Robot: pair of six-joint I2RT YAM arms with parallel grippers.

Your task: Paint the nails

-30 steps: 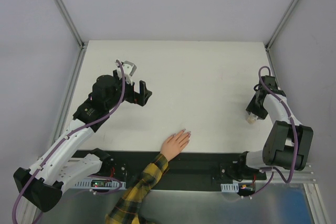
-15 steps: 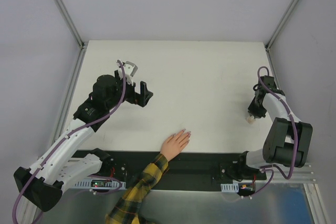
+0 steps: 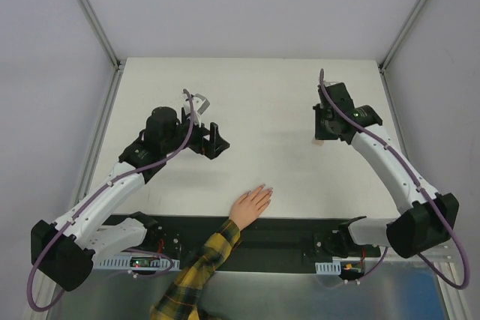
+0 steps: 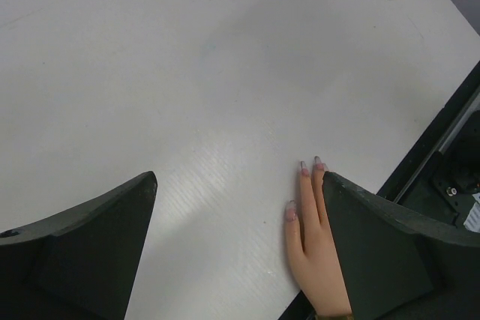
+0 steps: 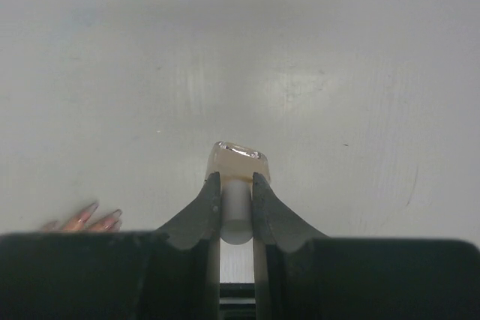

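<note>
Since the right gripper (image 5: 236, 185) clamps the bottle (image 5: 238, 159) by its cap, the wide-open left gripper (image 4: 238, 181) should take its body squarely

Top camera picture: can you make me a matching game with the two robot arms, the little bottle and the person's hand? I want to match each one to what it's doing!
Things:
1. left arm
2. right arm
3. bottle
4. hand

What it's doing:
A. lies flat at the near edge of the table
B. jaws wide open, holding nothing
C. jaws shut on something
D. beige, pinched between two jaws

Pairs: 1-B, 2-C, 3-D, 4-A
</note>
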